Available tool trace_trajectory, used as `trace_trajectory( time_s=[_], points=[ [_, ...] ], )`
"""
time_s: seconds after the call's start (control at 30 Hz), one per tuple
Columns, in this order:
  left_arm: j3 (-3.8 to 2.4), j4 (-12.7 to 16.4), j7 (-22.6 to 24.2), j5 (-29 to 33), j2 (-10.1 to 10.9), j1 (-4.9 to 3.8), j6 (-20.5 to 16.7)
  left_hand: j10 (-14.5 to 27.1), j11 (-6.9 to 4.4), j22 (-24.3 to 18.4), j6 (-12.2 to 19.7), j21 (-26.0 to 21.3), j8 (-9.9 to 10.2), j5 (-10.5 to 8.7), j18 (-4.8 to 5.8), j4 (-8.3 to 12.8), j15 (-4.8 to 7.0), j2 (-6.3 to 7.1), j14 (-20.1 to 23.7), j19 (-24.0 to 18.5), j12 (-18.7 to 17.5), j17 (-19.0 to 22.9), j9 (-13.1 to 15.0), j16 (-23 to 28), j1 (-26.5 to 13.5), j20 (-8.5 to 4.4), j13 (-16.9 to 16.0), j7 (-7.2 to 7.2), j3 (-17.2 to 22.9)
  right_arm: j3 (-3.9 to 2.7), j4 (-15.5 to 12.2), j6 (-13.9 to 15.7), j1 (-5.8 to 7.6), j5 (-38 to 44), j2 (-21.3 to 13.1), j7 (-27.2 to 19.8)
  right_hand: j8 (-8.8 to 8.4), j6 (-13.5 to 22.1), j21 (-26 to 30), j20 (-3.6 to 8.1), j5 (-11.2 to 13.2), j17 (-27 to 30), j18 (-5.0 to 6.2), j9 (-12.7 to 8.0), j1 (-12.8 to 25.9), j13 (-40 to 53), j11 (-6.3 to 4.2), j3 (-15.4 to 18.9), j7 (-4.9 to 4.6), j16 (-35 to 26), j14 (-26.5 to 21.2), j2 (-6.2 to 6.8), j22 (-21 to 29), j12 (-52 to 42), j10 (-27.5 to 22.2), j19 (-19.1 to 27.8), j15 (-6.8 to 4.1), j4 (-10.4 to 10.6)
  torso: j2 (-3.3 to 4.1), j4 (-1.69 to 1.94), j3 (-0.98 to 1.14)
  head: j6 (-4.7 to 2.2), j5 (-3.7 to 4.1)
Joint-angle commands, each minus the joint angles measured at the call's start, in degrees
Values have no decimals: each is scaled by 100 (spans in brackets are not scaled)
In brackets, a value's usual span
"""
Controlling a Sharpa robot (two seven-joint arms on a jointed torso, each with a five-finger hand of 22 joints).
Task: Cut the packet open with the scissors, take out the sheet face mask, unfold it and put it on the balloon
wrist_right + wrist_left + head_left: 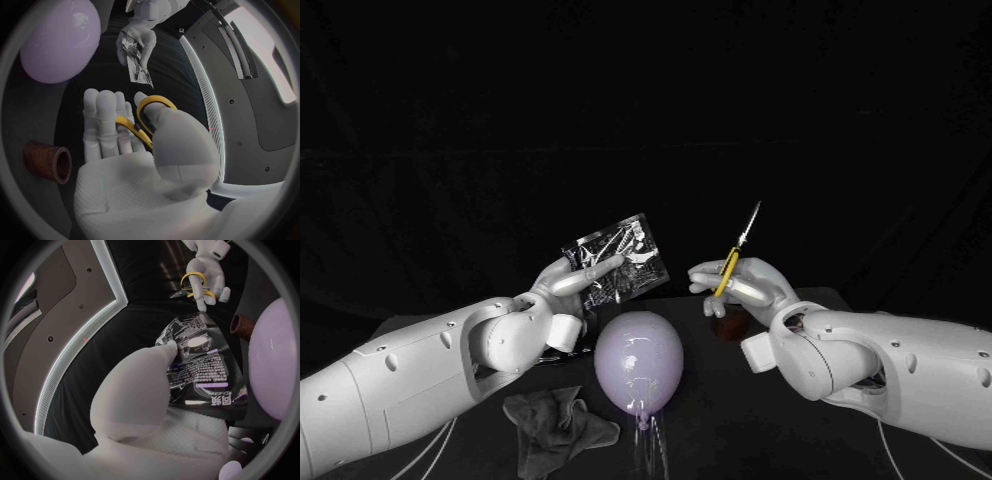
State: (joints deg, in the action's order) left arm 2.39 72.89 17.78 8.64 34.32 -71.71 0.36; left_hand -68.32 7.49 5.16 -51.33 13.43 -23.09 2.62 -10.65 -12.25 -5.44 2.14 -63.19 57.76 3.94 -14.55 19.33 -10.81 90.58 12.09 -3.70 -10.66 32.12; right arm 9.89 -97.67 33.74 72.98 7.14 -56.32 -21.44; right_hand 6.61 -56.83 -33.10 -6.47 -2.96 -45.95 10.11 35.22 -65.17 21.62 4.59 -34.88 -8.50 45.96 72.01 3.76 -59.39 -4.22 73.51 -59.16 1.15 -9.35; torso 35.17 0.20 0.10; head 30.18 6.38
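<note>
Above the balloon (639, 362), the left hand (574, 282) pinches the packet (620, 258); the right hand (750, 283) grips the scissors (731, 265).

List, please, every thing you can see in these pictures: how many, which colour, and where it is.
packet: one, silver with print, held up by the left hand
scissors: one pair, yellow handles, blades pointing up, held by the right hand
balloon: one, pale purple, on the table between the two arms
cloth: one, dark grey, crumpled on the table beside the left arm
tube: one, brown, open-ended, on the table close to the right hand
table: one, black, under the balloon, cloth and tube
left hand: one, white, grips the packet
right hand: one, white, fingers through the scissors' handles
</note>
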Motion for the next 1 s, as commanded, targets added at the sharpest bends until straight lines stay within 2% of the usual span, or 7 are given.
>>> trace_trajectory(
  time_s=[0.03, 0.23, 0.3, 0.4, 0.6, 0.7, 1.0],
  points=[
    [-12, -26, -102, -175, -6, -24, -65, -32, 5, 5, -60, 31, -27, 21, 13, -12, -8, -19, -33, 36, -5, -5, 137, -28, -55, -13, -4, -7, 36, 10, -93, -401, -120, -59, -64, -52, 91, -188, -26, 42, -11, 22, 61, 25, -186, 13, -165, -41, 111, -33, -10, -132, -1, -190, 506, -82, -193, -126, 1, -10, 9, 58, 43],
    [-12, -71, -228, -209, -19, -39, -22, -35, 3, 7, -58, 39, -29, 21, 13, 1, -6, -15, -35, 41, -8, -9, 141, -28, -66, -17, -3, -5, 50, 28, -314, -654, -377, -98, -229, 0, 404, -551, -416, 312, -38, -378, 18, 291, -331, 369, -468, 162, 421, 475, 703, -330, -157, -913, 1281, -540, -472, -201, 1, -21, 24, 152, 124],
    [-12, -63, -288, -216, -22, -42, 7, -36, 3, 8, -57, 41, -30, 22, 14, 6, -6, -14, -36, 42, -9, -11, 143, -28, -71, -19, -3, -4, 56, 33, -412, -720, -439, -129, -302, 48, 581, -645, -1865, 407, -51, -2087, -251, 527, -185, 3151, -612, 326, 512, 2213, 1340, -294, -953, -4426, 1447, -1318, -556, -162, 0, -17, 26, 199, 158],
    [-12, -49, -364, -241, -32, -44, 45, -36, 3, 8, -57, 41, -30, 22, 14, 6, -6, -14, -36, 42, -9, -11, 143, -28, -71, -19, -3, -4, 56, 41, -489, -815, -472, -88, -371, 185, 1099, -618, -3147, 524, -370, -3599, -482, 1359, 184, 6386, -748, 211, 745, 3697, 1640, -266, -1731, -8083, 1586, -1871, -679, 44, 0, -17, 27, 239, 203],
    [-12, -36, -597, -365, -78, -46, 189, -36, 3, 8, -55, 43, -31, 21, 15, 9, -6, -13, -36, 41, -12, -13, 146, -26, -83, -19, -2, -3, 65, 66, -653, -1251, -503, 254, -525, 790, 1844, -657, -3898, 638, 11, -4405, -606, 2500, 636, 6838, -859, 239, 859, 4404, 1799, -362, -2195, -8578, 1649, -2166, -781, 540, -3, -13, 10, 311, 237],
    [-12, -49, -756, -432, -109, -46, 284, -38, 3, 10, -54, 49, -32, 22, 15, 15, -4, -13, -39, 45, -15, -17, 149, -26, -94, -23, -1, -4, 80, 88, -752, -1459, -510, 438, -604, 1102, 1755, -497, -4013, 646, 2, -4405, -630, 2535, 675, 6838, -841, 223, 836, 4404, 1799, -347, -2263, -8578, 1649, -2216, -778, 603, -1, -11, 6, 371, 241],
    [-16, -194, -1124, -542, -288, -83, 490, -59, 2, 25, -52, 96, -43, 22, 17, 92, 3, 25, -63, 71, -21, -42, 176, -25, -174, -49, 0, -12, 193, 149, -1009, -1631, -607, 986, -774, 1528, 486, 191, -4187, 395, 6, -4405, -678, 1626, 814, 6838, -410, 362, 333, 4404, 1799, 104, -2389, -8578, 1649, -2269, -427, 718, -9, -26, 15, 543, 284]
  ],
)
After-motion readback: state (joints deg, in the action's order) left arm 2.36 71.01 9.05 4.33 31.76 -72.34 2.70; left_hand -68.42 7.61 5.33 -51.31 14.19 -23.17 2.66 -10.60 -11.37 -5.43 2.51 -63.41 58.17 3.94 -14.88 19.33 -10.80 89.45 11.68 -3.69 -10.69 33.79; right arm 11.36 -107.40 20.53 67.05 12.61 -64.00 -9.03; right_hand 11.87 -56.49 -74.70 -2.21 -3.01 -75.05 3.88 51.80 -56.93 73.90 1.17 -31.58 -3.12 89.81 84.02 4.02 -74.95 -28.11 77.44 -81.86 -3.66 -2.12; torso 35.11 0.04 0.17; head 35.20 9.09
